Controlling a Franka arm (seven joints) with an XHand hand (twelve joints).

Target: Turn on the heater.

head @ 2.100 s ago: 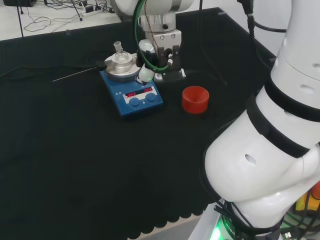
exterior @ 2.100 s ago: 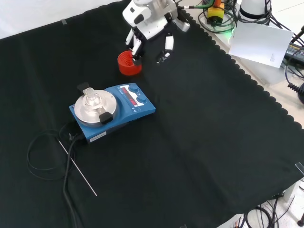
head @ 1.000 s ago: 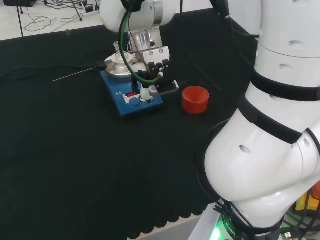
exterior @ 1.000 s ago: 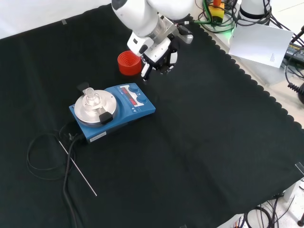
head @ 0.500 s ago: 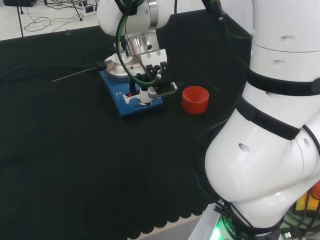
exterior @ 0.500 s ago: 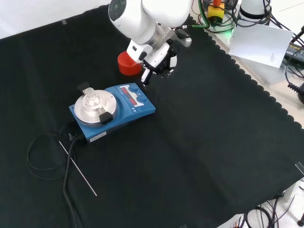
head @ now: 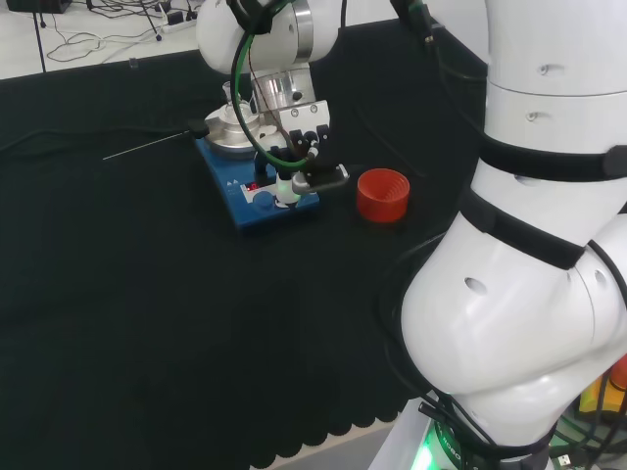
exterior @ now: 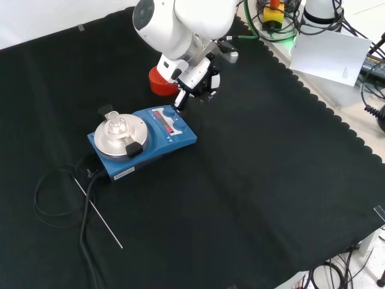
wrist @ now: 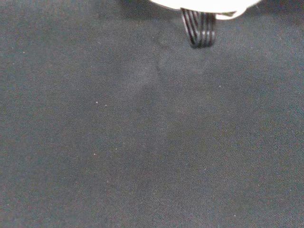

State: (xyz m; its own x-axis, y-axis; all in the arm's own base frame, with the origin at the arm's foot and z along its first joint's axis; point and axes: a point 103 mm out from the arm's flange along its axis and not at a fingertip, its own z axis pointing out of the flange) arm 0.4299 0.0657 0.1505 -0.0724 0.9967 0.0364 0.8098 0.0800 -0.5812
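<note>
The blue heater [exterior: 144,142] sits on the black cloth [exterior: 252,180], left of centre in the front view, with a round metal plate [exterior: 118,136] on top and a small clear glass flask [exterior: 115,126] standing on that plate. Its front panel carries 2 red displays [exterior: 166,123] and 2 blue knobs [head: 277,199].

The hand [head: 299,157] hangs over the panel end of the heater, fingers curled downward. In the head view 1 white fingertip [head: 285,192] points down at the knob on the right of the panel — touching it or just above it, I cannot tell which. The hand holds nothing.

A red ribbed ring [head: 382,195] stands on the cloth just right of the heater in the head view. A thin metal rod [exterior: 98,212] lies near the heater's black cable [exterior: 54,198] — both on the cloth.
</note>
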